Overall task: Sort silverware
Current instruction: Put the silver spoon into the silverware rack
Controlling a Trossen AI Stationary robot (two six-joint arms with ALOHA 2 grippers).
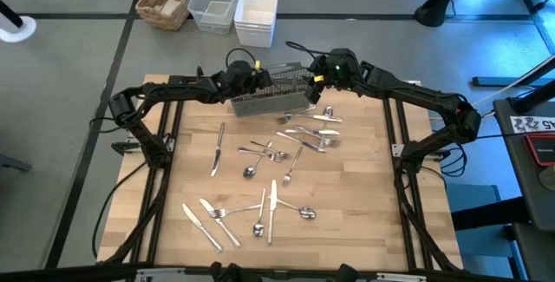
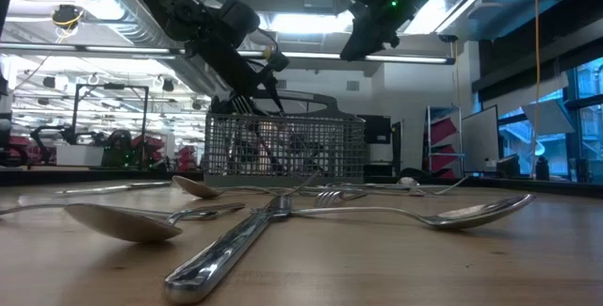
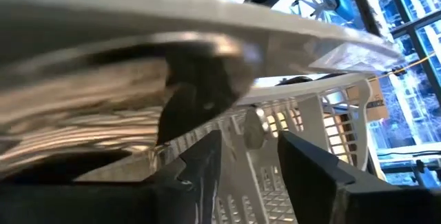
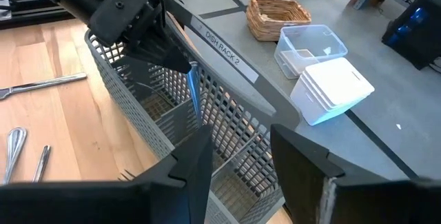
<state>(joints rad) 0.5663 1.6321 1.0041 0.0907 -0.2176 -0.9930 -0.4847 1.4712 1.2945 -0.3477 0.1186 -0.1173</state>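
Your left gripper (image 4: 180,69) sits over the mesh caddy (image 1: 270,91) at the far edge of the tabletop (image 1: 364,204), jaws part open. Lift straight up so nothing snags the plastic. Your right gripper (image 1: 323,72) waits just beside the caddy's other end, jaws apart and empty. The remaining silverware (image 1: 269,191) lies scattered across the pale wood: thin, polished, slippery pieces, several crossing one another. The caddy is stiff grey plastic grid
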